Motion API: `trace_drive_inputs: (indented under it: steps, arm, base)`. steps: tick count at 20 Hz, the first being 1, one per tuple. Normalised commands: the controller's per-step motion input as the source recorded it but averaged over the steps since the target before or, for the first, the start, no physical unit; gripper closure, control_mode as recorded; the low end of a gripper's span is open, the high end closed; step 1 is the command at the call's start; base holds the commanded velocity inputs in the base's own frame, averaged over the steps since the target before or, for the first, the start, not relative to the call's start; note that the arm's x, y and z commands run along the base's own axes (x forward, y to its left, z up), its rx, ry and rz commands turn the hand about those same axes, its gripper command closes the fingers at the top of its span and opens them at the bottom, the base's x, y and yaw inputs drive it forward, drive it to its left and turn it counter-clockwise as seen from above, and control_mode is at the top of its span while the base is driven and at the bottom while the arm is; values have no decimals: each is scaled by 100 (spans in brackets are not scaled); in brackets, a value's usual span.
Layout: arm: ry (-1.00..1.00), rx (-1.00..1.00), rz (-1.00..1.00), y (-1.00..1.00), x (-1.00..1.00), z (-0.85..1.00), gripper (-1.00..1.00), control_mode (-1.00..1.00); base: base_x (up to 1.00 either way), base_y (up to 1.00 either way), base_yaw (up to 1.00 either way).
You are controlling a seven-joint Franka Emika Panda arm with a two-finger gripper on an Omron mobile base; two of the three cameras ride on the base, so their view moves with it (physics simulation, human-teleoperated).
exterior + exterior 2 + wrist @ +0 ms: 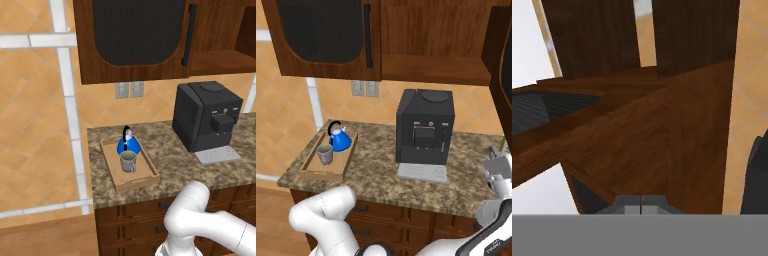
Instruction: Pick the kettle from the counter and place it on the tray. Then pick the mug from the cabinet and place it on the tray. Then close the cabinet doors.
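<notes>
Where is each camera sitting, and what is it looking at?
Left base view: behind the arm's left, facing the counter; white arm shows lower right.
Right base view: behind its right, facing the same counter; arm shows below, hand at right.
Hand view: on the hand, facing the cabinet wood.
Both base views share the tray, kettle, mug and coffee machine.

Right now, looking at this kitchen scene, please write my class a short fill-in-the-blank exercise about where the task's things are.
1. The kettle and the mug both stand on the ____.
2. The tray lies on the counter beside the black ____ machine.
3. The colour of the kettle is ____.
4. In the hand view, the tips of the gripper are ____ together.

Missing words: tray; coffee; blue; shut
</notes>
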Motion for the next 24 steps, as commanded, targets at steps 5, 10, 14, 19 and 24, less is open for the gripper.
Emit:
trace_drive_inputs:
  steps: [5,10,14,19,24]
  arm:
    - [-9,6,0,-9,5,14,100,-100]
    - [-8,4,0,-7,8,23,100,-100]
    - [-3,1,0,-1,9,47,100,-100]
    - [-3,4,0,0,10,53,100,-100]
    - [0,7,0,0,21,45,100,-100]
  base:
    - [0,0,0]
    - [0,0,0]
    - [0,0,0]
    - [0,0,0]
    - [0,0,0]
